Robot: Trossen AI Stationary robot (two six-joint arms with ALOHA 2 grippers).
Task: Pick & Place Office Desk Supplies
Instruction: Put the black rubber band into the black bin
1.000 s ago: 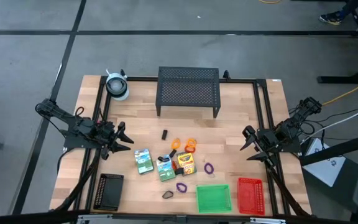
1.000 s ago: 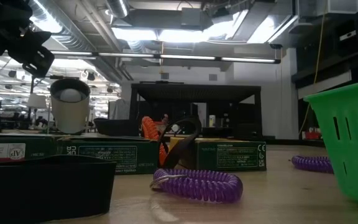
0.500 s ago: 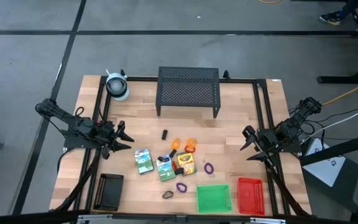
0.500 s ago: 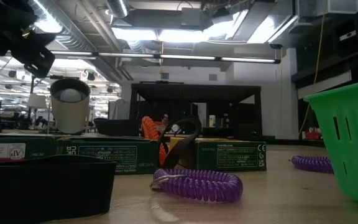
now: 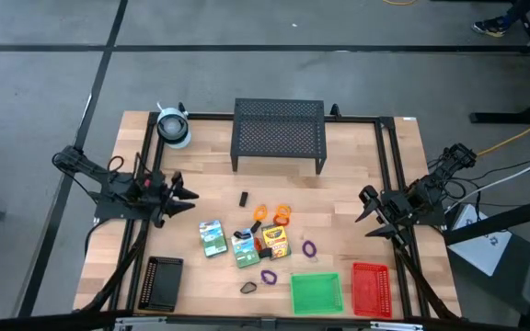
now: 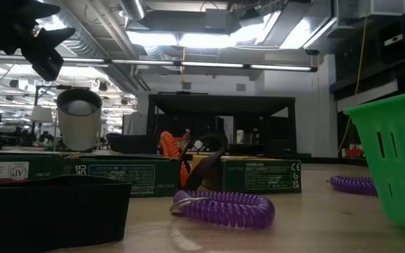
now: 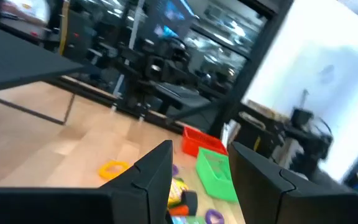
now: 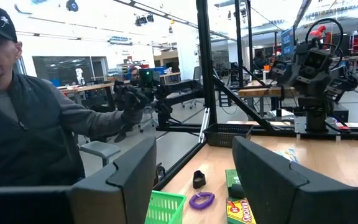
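Observation:
Two green-white card boxes (image 5: 212, 236) (image 5: 245, 250) and the yellow-green crayon box (image 5: 275, 241) lie flat mid-table. Around them lie orange loops (image 5: 283, 215), purple loops (image 5: 309, 248) (image 6: 223, 207) and small black bits (image 5: 244, 199). Black tray (image 5: 164, 282), green tray (image 5: 316, 292) and red tray (image 5: 371, 288) stand along the near edge. My left gripper (image 5: 182, 194) (image 7: 197, 168) hovers open, above the table left of the boxes. My right gripper (image 5: 366, 211) (image 8: 194, 165) waits open at the right side.
A large black mesh stand (image 5: 279, 133) occupies the far middle, and a whitish desk lamp sits at the far left corner. Black frame rails (image 5: 386, 175) run along both sides. A person (image 8: 23, 124) sits beyond the table in the right wrist view.
My left gripper has risen and shifted a little toward the table's far edge, staying open. Nothing on the table has moved.

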